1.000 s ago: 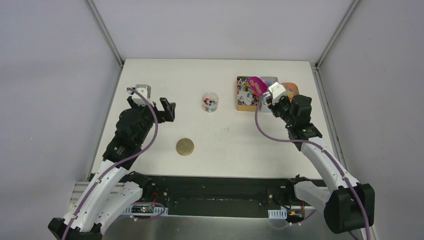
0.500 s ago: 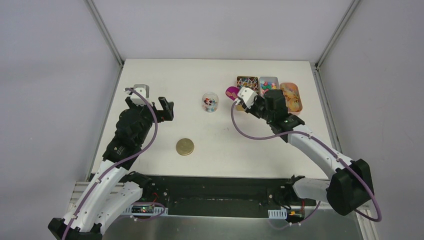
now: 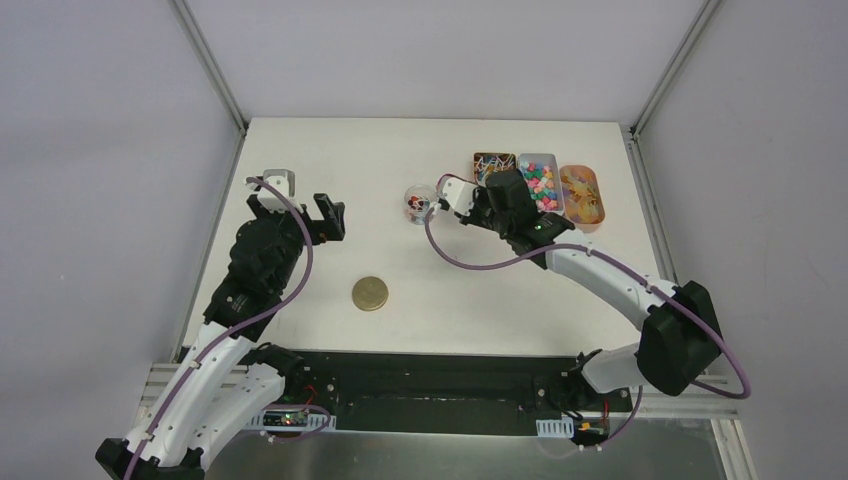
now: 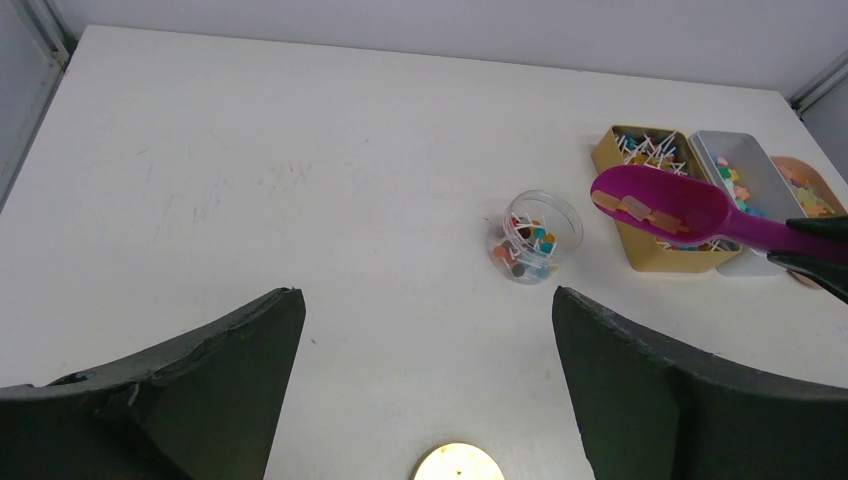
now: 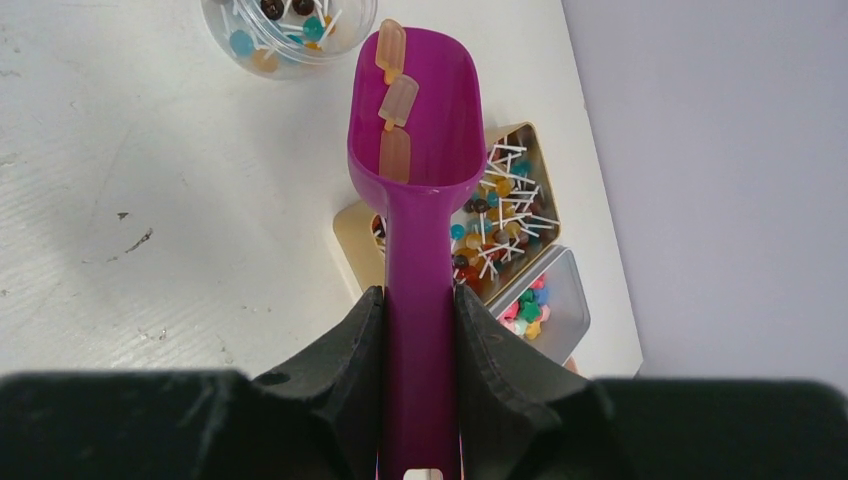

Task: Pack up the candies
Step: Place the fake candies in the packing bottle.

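Note:
My right gripper (image 5: 418, 320) is shut on the handle of the magenta scoop (image 5: 415, 200). The scoop's bowl holds three orange-amber candies (image 5: 398, 100) and is level, with its tip just short of the clear jar (image 5: 288, 25). The jar (image 3: 419, 204) has a few mixed candies in it and stands open. In the left wrist view the scoop (image 4: 680, 210) hovers to the right of the jar (image 4: 530, 238). My left gripper (image 4: 428, 330) is open and empty, well to the left of the jar, above the table.
Three candy trays sit at the back right: a gold tin of stick candies (image 3: 493, 163), a silver tin of pastel pieces (image 3: 540, 180) and an orange tray (image 3: 583, 190). The round gold lid (image 3: 370, 294) lies on the table nearer the front.
My right gripper has swung left with the loaded scoop, from over the trays to beside the jar. The left arm has barely moved.

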You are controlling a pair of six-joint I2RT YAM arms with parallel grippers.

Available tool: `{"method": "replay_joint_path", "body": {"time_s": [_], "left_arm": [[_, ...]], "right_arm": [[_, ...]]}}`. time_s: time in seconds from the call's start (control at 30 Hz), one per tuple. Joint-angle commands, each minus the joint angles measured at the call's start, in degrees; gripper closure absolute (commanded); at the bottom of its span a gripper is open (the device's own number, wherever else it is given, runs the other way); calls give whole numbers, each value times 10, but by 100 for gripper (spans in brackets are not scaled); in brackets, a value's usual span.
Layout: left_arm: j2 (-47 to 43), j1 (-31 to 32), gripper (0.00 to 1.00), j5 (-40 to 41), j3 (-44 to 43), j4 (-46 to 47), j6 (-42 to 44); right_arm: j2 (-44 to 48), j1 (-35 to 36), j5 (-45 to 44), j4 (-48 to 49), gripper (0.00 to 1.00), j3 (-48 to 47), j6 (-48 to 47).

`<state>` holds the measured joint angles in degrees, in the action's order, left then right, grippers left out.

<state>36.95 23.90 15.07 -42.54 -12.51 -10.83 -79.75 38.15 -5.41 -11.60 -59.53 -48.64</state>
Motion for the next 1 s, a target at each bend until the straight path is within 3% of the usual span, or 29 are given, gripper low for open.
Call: {"method": "replay_joint_path", "body": {"time_s": [0.0, 0.57, 0.97], "left_arm": [[-9, -3, 1, 13, -3, 5, 6], [-12, -3, 1, 17, -2, 5, 8], [-13, -3, 1, 16, -2, 5, 9]], "right_arm": [[-18, 21, -38, -5, 100, -46, -27], [-102, 93, -131, -41, 100, -112, -94], [-104, 105, -161, -41, 100, -112, -112]]}}
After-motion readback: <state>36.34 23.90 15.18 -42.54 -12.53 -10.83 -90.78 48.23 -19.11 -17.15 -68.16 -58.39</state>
